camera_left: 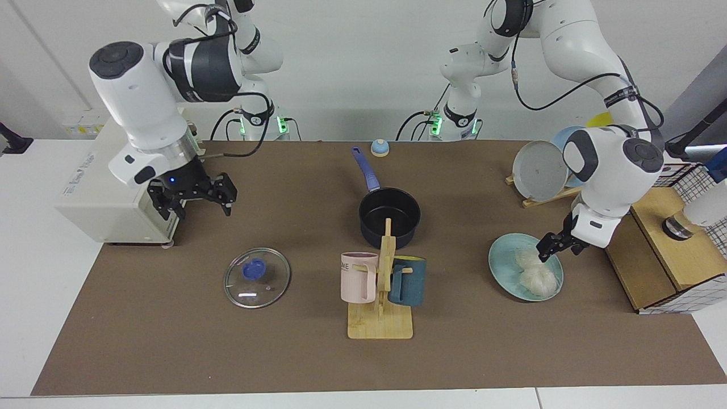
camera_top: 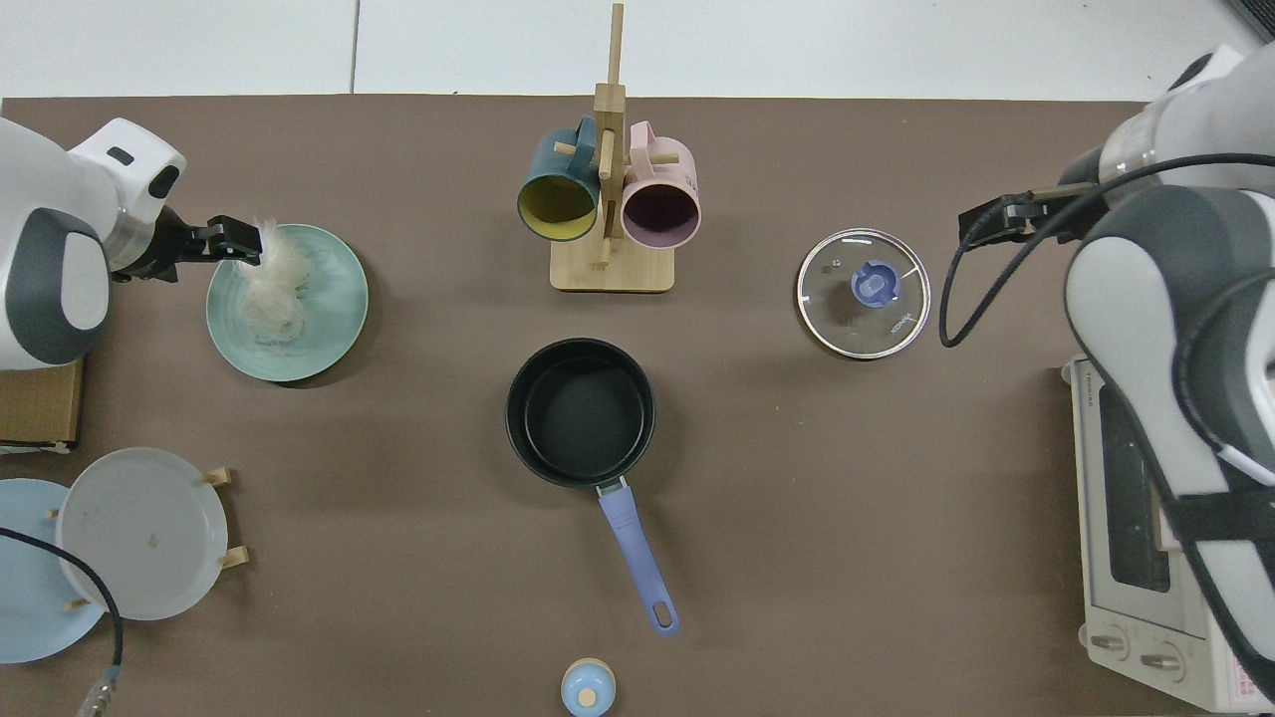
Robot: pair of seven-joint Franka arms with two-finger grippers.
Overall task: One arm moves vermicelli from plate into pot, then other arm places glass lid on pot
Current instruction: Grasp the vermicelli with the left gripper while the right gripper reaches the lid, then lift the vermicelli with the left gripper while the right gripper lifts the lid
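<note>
Two white nests of vermicelli [camera_left: 534, 270] [camera_top: 271, 284] lie on the teal plate [camera_left: 502, 267] [camera_top: 334, 309] at the facing view's right. My left gripper [camera_left: 552, 248] [camera_top: 234, 242] hangs open at the plate's back edge, its tips still well above the nests. The dark pot [camera_left: 389, 216] [camera_top: 580, 410] stands in the middle with its blue handle pointing toward the arm bases. The glass lid [camera_left: 257, 277] [camera_top: 864, 293] lies flat on the mat. My right gripper [camera_left: 196, 205] [camera_top: 986, 221], blue light at the wrist, hovers wide open in front of the toaster oven, behind the lid.
A wooden mug rack [camera_left: 380, 318] with a pink and a teal mug stands just in front of the pot. A toaster oven [camera_left: 108, 193] sits at the facing view's left. A dish rack with upright plates [camera_left: 539, 170] and a wooden box with wire basket [camera_left: 664, 244] are near the left arm.
</note>
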